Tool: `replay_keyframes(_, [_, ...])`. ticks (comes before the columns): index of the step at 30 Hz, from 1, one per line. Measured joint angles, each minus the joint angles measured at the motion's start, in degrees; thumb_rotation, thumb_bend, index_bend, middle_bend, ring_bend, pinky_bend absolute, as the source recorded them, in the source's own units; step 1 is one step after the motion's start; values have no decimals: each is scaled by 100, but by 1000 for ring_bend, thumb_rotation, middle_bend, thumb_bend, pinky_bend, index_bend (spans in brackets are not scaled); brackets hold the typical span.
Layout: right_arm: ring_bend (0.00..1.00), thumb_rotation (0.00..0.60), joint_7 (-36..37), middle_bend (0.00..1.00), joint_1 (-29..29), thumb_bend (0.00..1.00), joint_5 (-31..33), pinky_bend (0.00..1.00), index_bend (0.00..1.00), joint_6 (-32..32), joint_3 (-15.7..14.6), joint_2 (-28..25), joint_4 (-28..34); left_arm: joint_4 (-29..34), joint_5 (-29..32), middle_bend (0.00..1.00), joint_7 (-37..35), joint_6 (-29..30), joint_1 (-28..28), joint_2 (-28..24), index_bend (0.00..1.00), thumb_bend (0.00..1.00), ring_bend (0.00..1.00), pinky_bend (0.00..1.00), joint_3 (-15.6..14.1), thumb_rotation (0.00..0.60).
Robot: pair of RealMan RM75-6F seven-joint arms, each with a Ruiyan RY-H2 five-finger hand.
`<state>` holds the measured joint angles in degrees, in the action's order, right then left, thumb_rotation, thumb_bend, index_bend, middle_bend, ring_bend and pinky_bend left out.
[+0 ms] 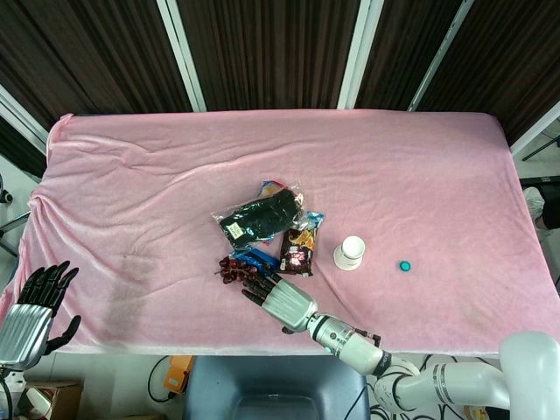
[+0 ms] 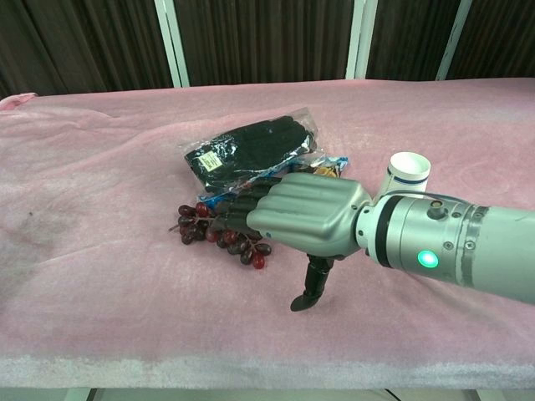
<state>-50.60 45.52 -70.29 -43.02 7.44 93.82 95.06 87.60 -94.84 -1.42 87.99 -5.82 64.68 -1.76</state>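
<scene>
Pink fuzzy cloth (image 1: 157,184) covers the whole table, dark slatted wall behind it. The right hand (image 2: 301,219) lies palm down, fingers stretched flat over the bunch of grapes (image 2: 219,234), fingertips touching it, nothing gripped. The bunch's long axis runs sideways, just beyond the fingers. Packaged gloves (image 1: 261,219) sit past that, a paper cup (image 1: 351,253) off to the hand's right. The left hand (image 1: 37,306) hovers open at the near corner, well apart. Loads of bare cloth leftward.

The head view looks steeply down on the whole desk (image 1: 131,175); the chest view faces it low and close, sharing its middle.
</scene>
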Motion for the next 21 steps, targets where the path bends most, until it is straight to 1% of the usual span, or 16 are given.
replay_keyframes(3, [0,600,-45,0,77,215,308,0,0,-86,31,-51,91,4,-5,0,28,9,9,5,0,400,0,48,-4,600])
replay_keyframes(6, [0,600,-28,0,165,215,477,0,0,-192,42,-157,215,1,-2,0,26,29,19,8,0,400,0,48,2,600])
replay_keyframes(11, [0,600,-17,0,227,215,574,0,0,-293,9,-255,298,-6,-13,0,4,45,16,6,0,399,0,48,12,600])
replay_keyframes(13, [0,600,-86,0,228,216,604,0,0,-355,-28,-377,301,-5,-30,0,-25,38,7,-1,0,400,0,48,9,600])
replay_keyframes(17, [0,600,-231,0,205,219,719,0,0,-491,-132,-849,346,-9,-52,0,-59,52,10,-15,0,399,0,47,1,600])
replay_keyframes(21, [0,600,-278,0,149,220,1055,0,0,-619,-253,-1469,284,-23,-34,0,-65,40,16,-13,0,401,0,48,-3,600])
